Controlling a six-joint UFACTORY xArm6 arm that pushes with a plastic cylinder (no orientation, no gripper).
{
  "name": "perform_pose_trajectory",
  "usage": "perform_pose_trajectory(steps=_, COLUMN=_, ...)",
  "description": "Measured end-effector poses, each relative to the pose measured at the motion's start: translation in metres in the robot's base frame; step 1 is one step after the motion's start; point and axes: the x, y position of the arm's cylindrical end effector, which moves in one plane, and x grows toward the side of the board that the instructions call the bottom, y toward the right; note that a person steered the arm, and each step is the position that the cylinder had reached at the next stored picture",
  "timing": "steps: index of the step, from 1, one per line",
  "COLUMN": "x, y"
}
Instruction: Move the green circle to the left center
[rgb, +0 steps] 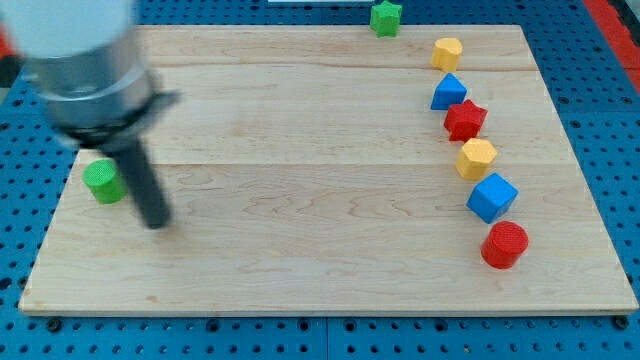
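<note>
The green circle (103, 181) sits near the left edge of the wooden board (300, 240), about mid-height. My tip (155, 222) rests on the board just to the right of it and a little lower, a small gap apart. The rod rises up and to the left into the blurred grey arm housing (85, 60) at the view's top left.
A green star (385, 17) lies at the top edge. Down the right side runs a line of blocks: yellow heart (447, 52), blue triangle (448, 93), red star (465, 120), yellow hexagon (477, 158), blue cube (492, 197), red circle (504, 245).
</note>
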Motion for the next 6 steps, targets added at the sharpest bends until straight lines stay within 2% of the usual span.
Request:
perform_pose_trajectory(steps=1, x=-0.039, y=-0.032)
perform_pose_trajectory(steps=2, x=-0.063, y=0.011)
perform_pose_trajectory(steps=3, x=-0.086, y=-0.022)
perform_pose_trajectory(steps=4, x=-0.032, y=-0.009)
perform_pose_trajectory(steps=5, x=-0.046, y=-0.087)
perform_pose_trajectory(steps=6, x=-0.095, y=-0.038)
